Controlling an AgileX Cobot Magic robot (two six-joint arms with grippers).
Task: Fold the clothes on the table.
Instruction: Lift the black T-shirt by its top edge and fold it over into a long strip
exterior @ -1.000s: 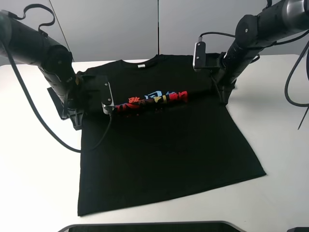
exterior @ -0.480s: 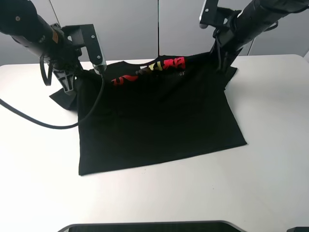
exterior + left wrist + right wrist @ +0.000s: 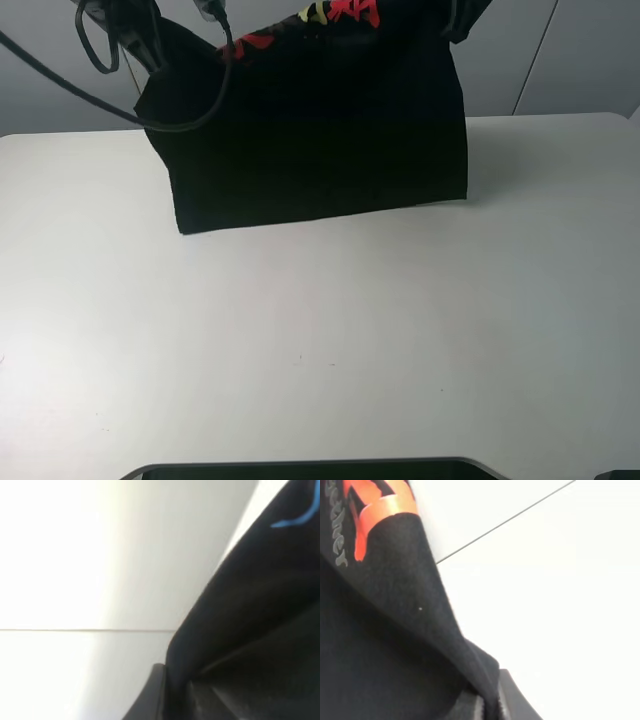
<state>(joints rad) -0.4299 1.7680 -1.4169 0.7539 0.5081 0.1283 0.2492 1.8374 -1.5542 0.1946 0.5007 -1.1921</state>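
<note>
A second ago the black T-shirt (image 3: 320, 130) lay flat. Now it hangs below both jaws, with the left gripper (image 3: 172, 700) and right gripper (image 3: 487, 705) clamped tight on its upper edge (hem near the table (image 3: 320, 350)), likely ready for laying down folded.

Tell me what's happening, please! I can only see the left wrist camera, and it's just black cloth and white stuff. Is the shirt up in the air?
Observer: Yes. In the high camera the T-shirt hangs like a curtain over the table.
Operator: Does the bottom touch the table?
Observer: Its lower hem hangs close to the far part of the table; I cannot tell whether it touches.
Operator: Is the other arm holding it too?
Observer: Yes. The right wrist camera shows the right gripper shut on a fold of the cloth, near some orange-red print.
</note>
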